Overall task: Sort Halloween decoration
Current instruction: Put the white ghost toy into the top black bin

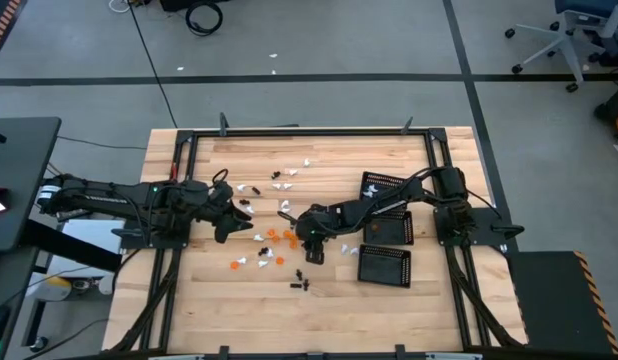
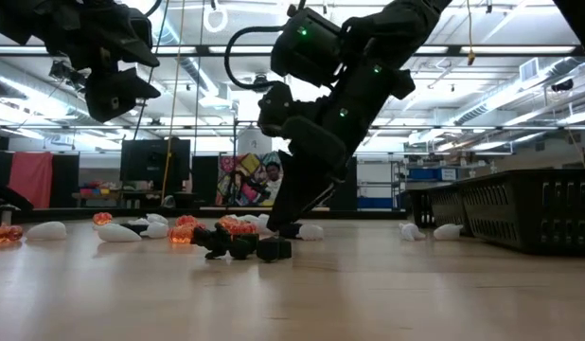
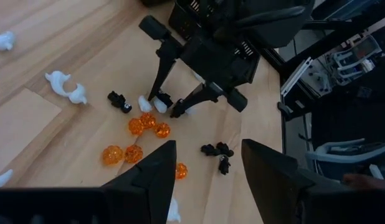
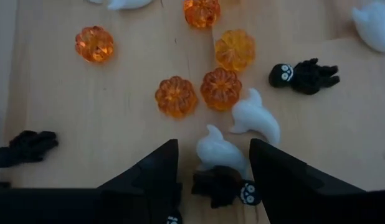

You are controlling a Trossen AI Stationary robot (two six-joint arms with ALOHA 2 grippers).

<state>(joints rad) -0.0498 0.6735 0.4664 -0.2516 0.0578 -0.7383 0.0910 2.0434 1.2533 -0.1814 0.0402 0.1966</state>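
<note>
your right gripper [image 4: 210, 171] is down at the wooden table [image 1: 429, 300] in the middle of the scattered halloween decoration [image 1: 279, 236]. its fingers stand spread, one on each side of a white ghost [image 4: 220, 151] and a black skeleton [image 4: 223, 185] that lie touching each other between the tips. the fingers are not pinching either piece. in the low view the fingertips reach the tabletop or sit just above it; you cannot tell which from that angle.

just beyond the ghost lies a second white ghost [image 4: 256, 117], and next to it a tight cluster of orange pumpkins [image 4: 221, 88], with another pumpkin [image 4: 93, 43] apart to one side. a second black skeleton [image 4: 303, 76] rests near the ghosts, and another black piece [image 4: 27, 147] lies off on the other side.

your left gripper [image 3: 205, 171] hangs above the table to the left of the pile, fingers spread and empty, looking down on the right gripper and the trinkets. from there you see orange pumpkins [image 3: 146, 126], a group of black pieces [image 3: 218, 152] and white ghosts [image 3: 66, 86] further out.

from above, the trinkets spread from the table's middle toward its far edge, white ones mostly farther back. the black mesh trays [image 1: 384, 264] sit to the right of the pile, by the right arm's base.
</note>
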